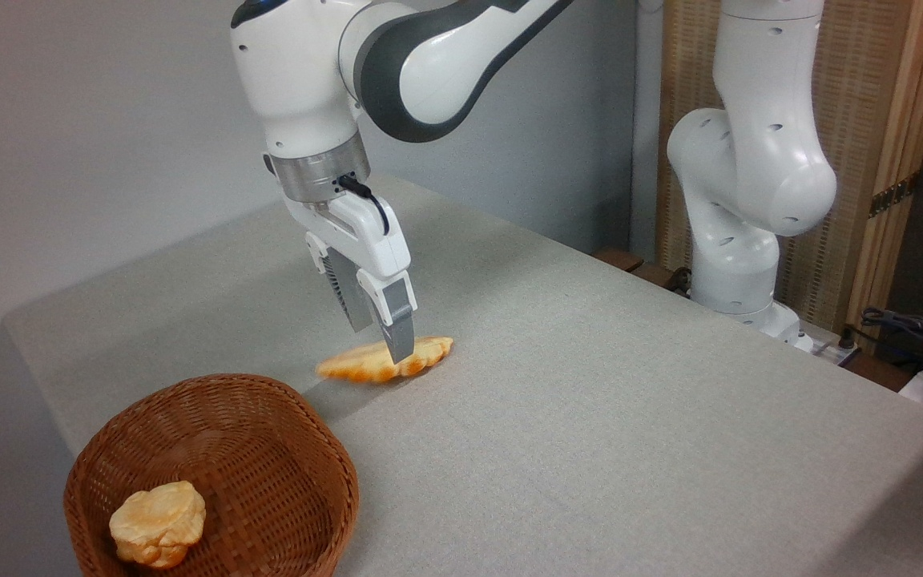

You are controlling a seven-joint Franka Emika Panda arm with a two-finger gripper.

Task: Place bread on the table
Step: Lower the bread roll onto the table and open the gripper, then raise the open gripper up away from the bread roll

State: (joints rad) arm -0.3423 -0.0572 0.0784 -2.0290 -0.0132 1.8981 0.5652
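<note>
the braided bread loaf (385, 362) is lying flat on the grey cloth surface (590, 417), just beyond the wicker basket (213, 473) that is holding a small bun (159, 522). the gripper (381, 340) is hanging right over the loaf with its fingers spread apart, gripping nothing. the placing step is looking done; next the arm is needing only a clean lift straight up, without nudging the loaf.

Readable text: none is seen on any surface.
Labels, brands, numbers, signs: none can be made out.
</note>
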